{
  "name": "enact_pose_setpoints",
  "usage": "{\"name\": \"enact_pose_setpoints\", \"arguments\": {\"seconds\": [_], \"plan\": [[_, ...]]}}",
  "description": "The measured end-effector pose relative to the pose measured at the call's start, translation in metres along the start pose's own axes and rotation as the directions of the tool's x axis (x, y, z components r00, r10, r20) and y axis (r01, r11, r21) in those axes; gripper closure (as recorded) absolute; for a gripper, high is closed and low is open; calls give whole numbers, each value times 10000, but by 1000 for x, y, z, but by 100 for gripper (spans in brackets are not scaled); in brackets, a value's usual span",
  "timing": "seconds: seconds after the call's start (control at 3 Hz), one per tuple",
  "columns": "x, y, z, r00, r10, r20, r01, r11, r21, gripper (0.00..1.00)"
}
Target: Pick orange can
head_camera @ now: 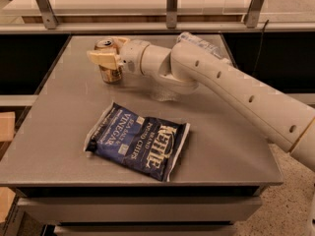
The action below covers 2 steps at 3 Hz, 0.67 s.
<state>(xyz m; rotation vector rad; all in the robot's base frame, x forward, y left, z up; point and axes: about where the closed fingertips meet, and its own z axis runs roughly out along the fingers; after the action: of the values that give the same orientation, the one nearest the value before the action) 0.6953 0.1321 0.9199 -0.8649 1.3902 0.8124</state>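
Note:
The orange can [111,73] stands upright at the back left of the grey table [221,151], its silver top showing. My gripper [104,50] reaches in from the right at the can's upper part. One cream finger [101,58] lies across the can's front and the other sits behind its rim, not yet pressed to its sides. The can's base rests on the table.
A blue Kettle chip bag [139,141] lies flat in the middle front of the table. A clear plastic bottle [199,44] lies at the back right, partly behind my arm. A railing with metal posts [171,4] runs behind the table.

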Motion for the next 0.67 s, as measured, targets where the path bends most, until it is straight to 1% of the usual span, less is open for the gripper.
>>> {"name": "enact_pose_setpoints", "arguments": {"seconds": [0.33, 0.67], "plan": [[-1, 2, 2, 10000, -2, 7, 2, 10000, -39, 91], [-6, 5, 0, 10000, 11, -5, -11, 10000, -88, 100]]}}
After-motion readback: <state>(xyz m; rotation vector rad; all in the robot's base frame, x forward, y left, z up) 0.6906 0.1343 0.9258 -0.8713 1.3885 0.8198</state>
